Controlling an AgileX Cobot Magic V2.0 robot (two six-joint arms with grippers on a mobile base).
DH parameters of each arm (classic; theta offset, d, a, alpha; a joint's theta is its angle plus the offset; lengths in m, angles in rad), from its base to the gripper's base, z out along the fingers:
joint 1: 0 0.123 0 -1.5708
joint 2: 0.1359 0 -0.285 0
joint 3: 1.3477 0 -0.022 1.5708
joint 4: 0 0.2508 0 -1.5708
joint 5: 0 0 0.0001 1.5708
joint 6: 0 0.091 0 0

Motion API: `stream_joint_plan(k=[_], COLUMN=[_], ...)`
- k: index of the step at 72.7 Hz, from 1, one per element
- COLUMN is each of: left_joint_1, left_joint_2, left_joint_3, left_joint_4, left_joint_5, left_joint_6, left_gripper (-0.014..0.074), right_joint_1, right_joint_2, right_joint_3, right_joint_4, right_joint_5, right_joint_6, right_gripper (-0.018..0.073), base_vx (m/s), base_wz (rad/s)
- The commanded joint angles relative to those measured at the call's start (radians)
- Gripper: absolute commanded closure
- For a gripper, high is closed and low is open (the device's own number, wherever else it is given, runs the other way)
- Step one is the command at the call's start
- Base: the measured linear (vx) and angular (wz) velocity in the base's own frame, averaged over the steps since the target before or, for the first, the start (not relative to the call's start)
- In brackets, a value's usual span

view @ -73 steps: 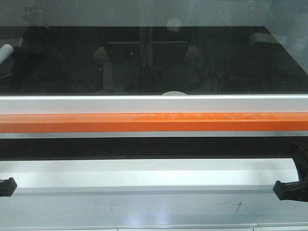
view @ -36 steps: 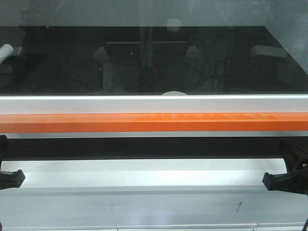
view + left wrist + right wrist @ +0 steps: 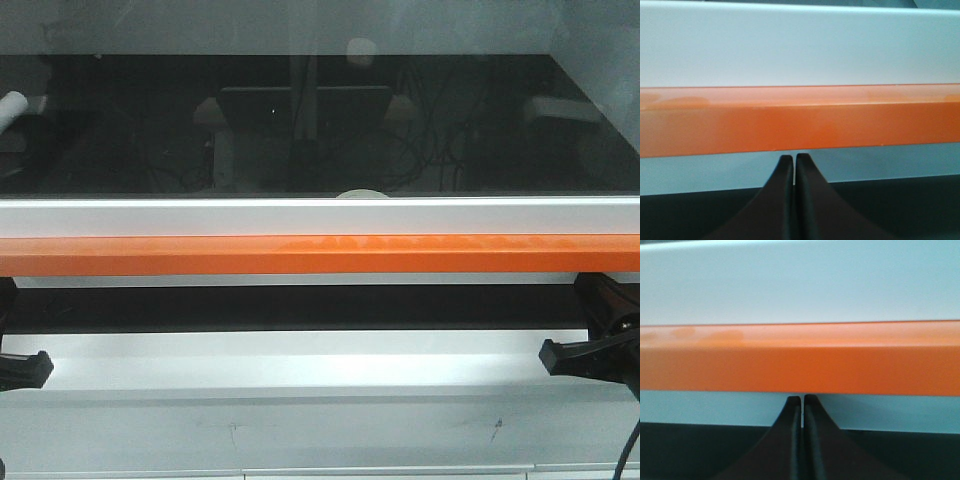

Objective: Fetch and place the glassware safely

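Note:
Of the glassware, only a cream-white rounded lid top [image 3: 360, 194] shows, peeking over the white frame behind the dark glass pane; its body is hidden. My left gripper [image 3: 42, 364] sits at the lower left edge and my right gripper [image 3: 548, 353] at the lower right, both just under the orange bar [image 3: 320, 254]. Seen from the left wrist, the left gripper [image 3: 793, 158] is shut and empty, its tips just below the orange bar [image 3: 800, 120]. From the right wrist, the right gripper [image 3: 802, 398] is likewise shut and empty below the orange bar [image 3: 800, 357].
A wide dark glass pane [image 3: 320, 125] with reflections fills the upper half, framed below by a white rail [image 3: 320, 215]. Under the orange bar runs a dark gap, then a white ledge [image 3: 300, 365]. A white cylinder [image 3: 12, 103] lies at the far left behind the glass.
Both grippers have come inward from the frame's lower corners toward the orange bar. The right one shifted left the most. The pane and bar have not moved.

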Motion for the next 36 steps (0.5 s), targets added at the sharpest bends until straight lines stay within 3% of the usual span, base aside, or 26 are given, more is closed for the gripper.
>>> stream_joint_plan(k=[1,36], left_joint_1=[0.0,0.0], left_joint_2=[-0.001,-0.001], left_joint_3=[-0.023,-0.027], left_joint_4=[-0.002,-0.002], left_joint_5=[-0.084,-0.106], left_joint_6=[0.002,0.029], left_gripper=[0.0603,0.0603], right_joint_1=[-0.001,-0.001], right_joint_2=[0.013,0.053], right_joint_3=[-0.027,-0.027], right_joint_4=[0.02,0.021], right_joint_5=[-0.112,-0.211], right_joint_6=[-0.011,-0.056], right_gripper=[0.0561,0.056], base_vx=[0.0,0.0], base_wz=[0.0,0.0])
